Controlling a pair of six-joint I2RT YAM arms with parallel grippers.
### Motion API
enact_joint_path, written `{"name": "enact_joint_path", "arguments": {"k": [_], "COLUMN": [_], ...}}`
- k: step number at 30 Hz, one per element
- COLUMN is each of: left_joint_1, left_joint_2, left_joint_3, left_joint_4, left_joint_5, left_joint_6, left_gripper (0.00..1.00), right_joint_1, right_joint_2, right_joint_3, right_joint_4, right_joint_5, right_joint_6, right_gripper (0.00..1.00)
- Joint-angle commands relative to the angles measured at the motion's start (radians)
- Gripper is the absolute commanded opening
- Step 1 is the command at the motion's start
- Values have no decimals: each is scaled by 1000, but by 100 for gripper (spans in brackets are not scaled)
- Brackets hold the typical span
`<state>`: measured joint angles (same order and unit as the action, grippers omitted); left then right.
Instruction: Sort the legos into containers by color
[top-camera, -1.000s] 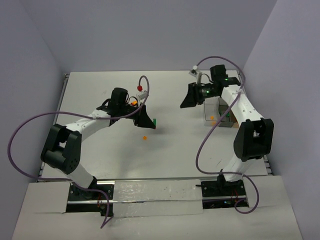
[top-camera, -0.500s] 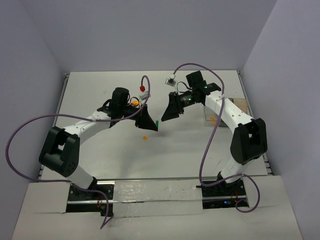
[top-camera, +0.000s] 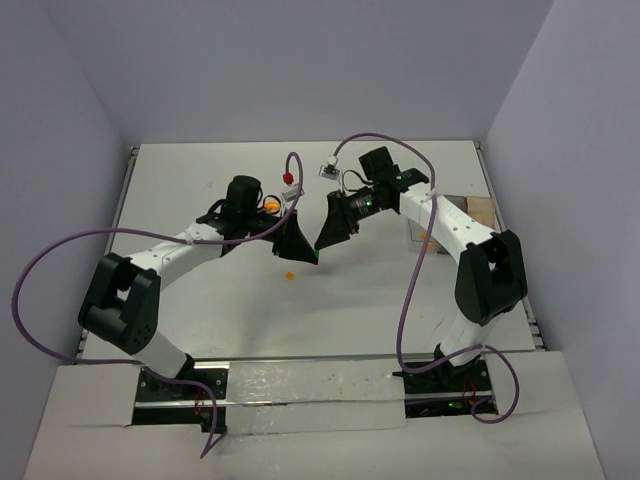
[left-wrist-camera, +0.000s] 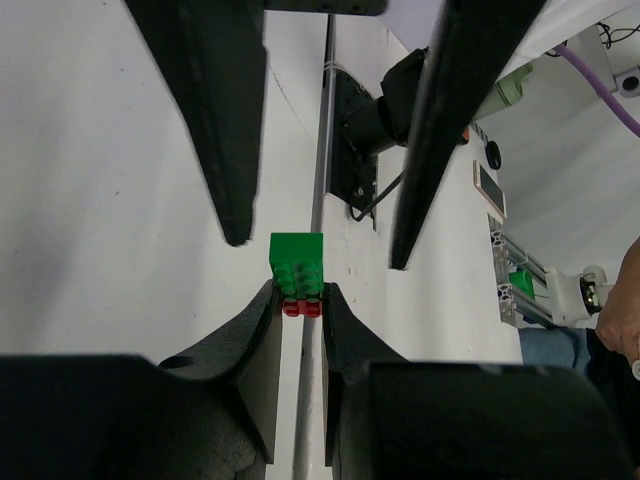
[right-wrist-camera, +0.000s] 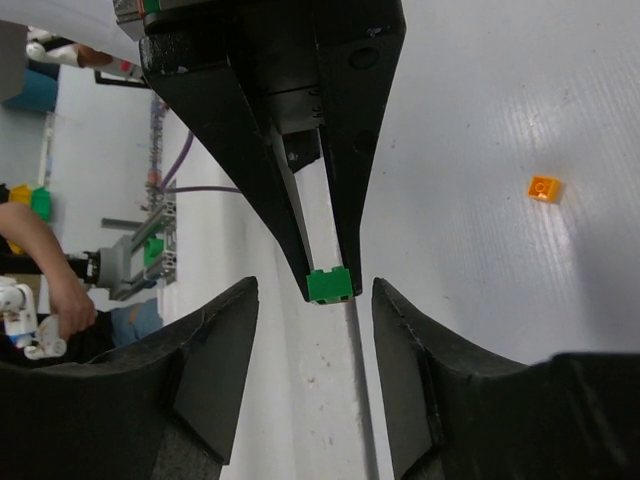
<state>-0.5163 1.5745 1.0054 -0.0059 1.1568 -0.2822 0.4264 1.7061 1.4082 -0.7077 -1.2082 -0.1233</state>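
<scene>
My left pincer (left-wrist-camera: 299, 292) is clenched on a two-lego stack (left-wrist-camera: 298, 278). In it a green lego (left-wrist-camera: 297, 260) sits on a red lego (left-wrist-camera: 301, 308). The fingertips (left-wrist-camera: 262, 310) pinch around where the two meet, and the green one pokes out past the tips. I hold the stack above the desk (top-camera: 220, 310), near its middle.

My right pincer (right-wrist-camera: 314, 288) faces it tip to tip and is released. Its two fingers (right-wrist-camera: 215, 330) stand wide on either side of the green lego without touching it. From the left wrist I see clear gaps on both sides.

A lone orange lego (top-camera: 290, 275) lies on the desk just to the near side of the two pincers, and the right wrist view shows two studs on its top.

The containers (top-camera: 416, 225) sit at the right side of the desk, well apart from the stack. They are mostly hidden behind my right arm (top-camera: 455, 225), so I cannot tell what they hold.
</scene>
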Motion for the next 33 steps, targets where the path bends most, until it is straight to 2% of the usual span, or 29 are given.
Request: {"name": "enact_joint_path", "arguments": {"k": [1,3,8,12,17,22,27,28,30,33], "left_joint_1": [-7,-8,-7,-7,-8,-7,-7,-7,-8,-7], "left_joint_2": [-27,-25,-21,-22,-18,-11,12,15,22,35], "left_joint_3": [18,16,18,14,18,20,29,34,45,72], "left_joint_4": [43,49,58,59,20,-76,-132,-133,-144,-157], "left_joint_5": [20,21,20,19,-11,-60,-77,-80,-89,-113], "left_joint_6": [-6,-12,-23,-26,4,83,119,123,129,136], "left_gripper": [0,0,0,0,0,0,0,0,0,0], "right_joint_1": [17,18,22,22,6,-114,-363,-373,-501,-635], "right_joint_2": [0,-2,-2,-16,-59,-102,-137,-139,-146,-136], "right_joint_3": [34,32,25,16,-4,-15,5,10,29,75], "right_joint_4": [27,29,35,35,28,-24,-144,-168,-227,-259], "right_joint_5": [-1,9,30,60,91,78,112,130,192,377], "right_joint_6": [-13,-16,-22,-34,-51,-75,-190,-211,-250,-294], "right_gripper": [53,47,42,21,4,0,0,0,0,0]}}
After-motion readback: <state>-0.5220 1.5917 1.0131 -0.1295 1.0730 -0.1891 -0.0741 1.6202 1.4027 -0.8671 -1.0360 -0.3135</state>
